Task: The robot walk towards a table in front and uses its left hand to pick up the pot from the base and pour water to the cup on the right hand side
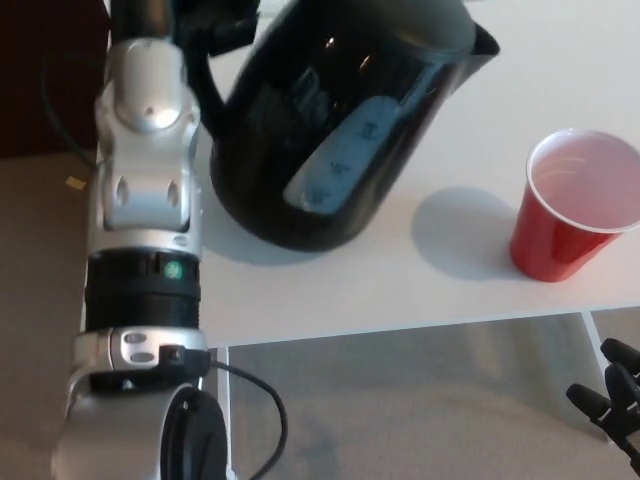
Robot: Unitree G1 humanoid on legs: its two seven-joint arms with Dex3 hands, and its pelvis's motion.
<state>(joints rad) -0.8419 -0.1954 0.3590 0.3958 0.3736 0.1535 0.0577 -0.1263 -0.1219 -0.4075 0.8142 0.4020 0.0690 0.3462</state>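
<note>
Head view shows you a white bench (330, 290) whose front edge runs across the lower part of the picture, with grey-beige carpeted floor (400, 400) below it and to the left. A dark piece of furniture (50, 75) fills the upper left corner beside the bench, and a small yellowish scrap (73, 183) lies on the floor near it.

Your black pot (340, 120) is held tilted over the left half of the bench, its spout pointing up and to the right and its pale gauge window facing you. It throws a soft shadow on the bench between itself and the red cup (572, 205), which stands upright near the front right edge, apart from the pot.

Your left hand (205, 35) is at the pot's handle at the top edge, clamped on it, with the silver forearm (145, 190) running straight down the left side. Your right hand (612, 400) hangs low at the right border, fingers spread, holding nothing.
</note>
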